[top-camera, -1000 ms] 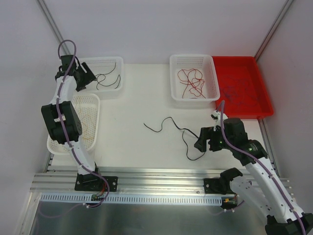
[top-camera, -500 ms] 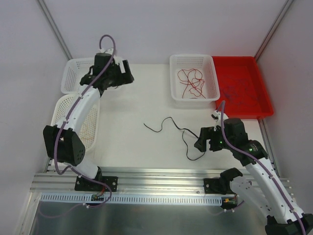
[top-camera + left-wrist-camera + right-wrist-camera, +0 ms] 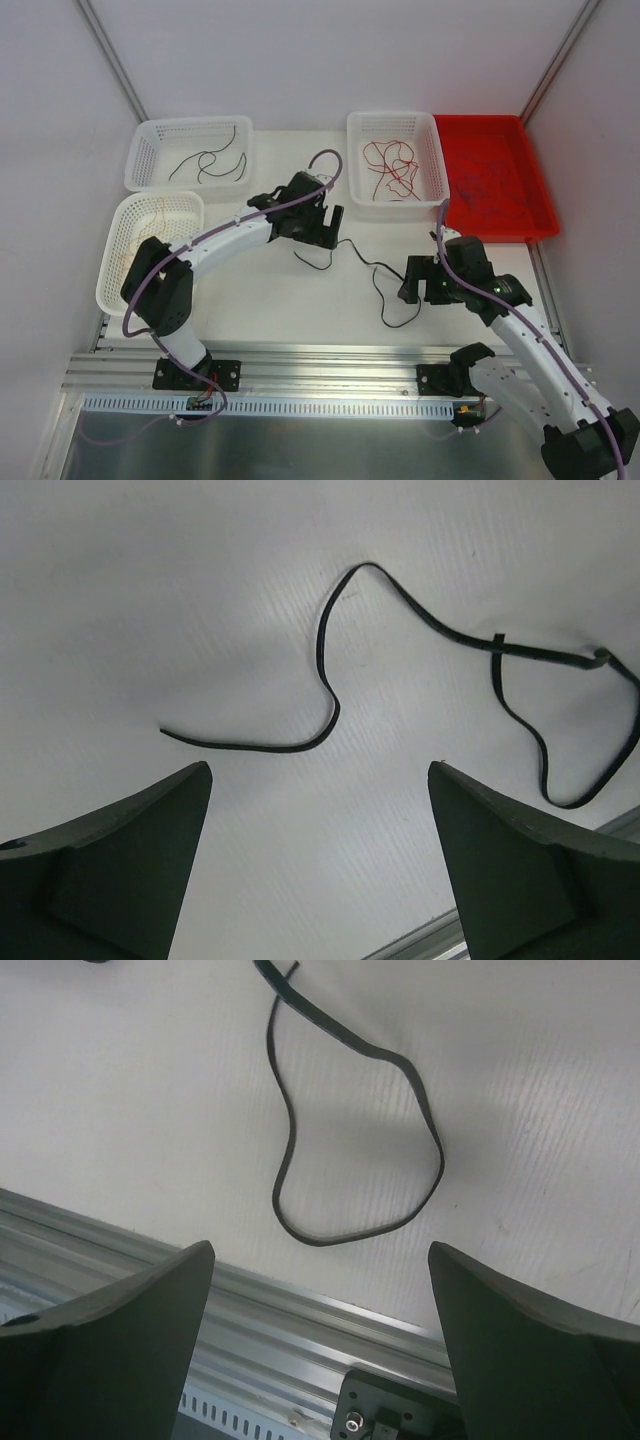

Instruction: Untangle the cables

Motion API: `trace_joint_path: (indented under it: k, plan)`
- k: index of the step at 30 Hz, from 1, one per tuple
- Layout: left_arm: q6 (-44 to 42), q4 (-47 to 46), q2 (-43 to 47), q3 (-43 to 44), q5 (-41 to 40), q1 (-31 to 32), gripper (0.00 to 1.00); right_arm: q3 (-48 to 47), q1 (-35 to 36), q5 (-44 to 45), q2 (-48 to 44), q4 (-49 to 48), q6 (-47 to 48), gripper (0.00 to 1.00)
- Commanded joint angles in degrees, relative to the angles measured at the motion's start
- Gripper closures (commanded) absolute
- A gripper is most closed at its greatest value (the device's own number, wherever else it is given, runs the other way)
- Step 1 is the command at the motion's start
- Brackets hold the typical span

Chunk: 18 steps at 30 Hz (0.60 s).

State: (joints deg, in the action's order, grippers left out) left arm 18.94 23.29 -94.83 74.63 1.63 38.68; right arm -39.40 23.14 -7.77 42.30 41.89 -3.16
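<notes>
Bright, even white light; faint soft shadows under the black cable (image 3: 318, 648).

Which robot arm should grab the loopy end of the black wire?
Right, probably. The right fingers are open with the looped end of the black wire just ahead between them; the left fingers point at its other end.

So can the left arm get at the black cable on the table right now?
Probably yes: the left arm hangs right over the black cable, jaws open, with nothing in between.
</notes>
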Motion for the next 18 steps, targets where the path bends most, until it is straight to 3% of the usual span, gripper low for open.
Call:
trace_joint_path:
  k: [1,18]
  plan:
    - [2.6,0.9,-0.4,-2.3,-2.9,2.1,0.09,1.2,0.3,4.0,4.9,-3.3,-3.2,0.07]
    - [9.5,0.8,13.2,-20.7,-5.8,3.2,0.09,-2.9,3.3,6.2,32.8,-26.9,4.6,0.26]
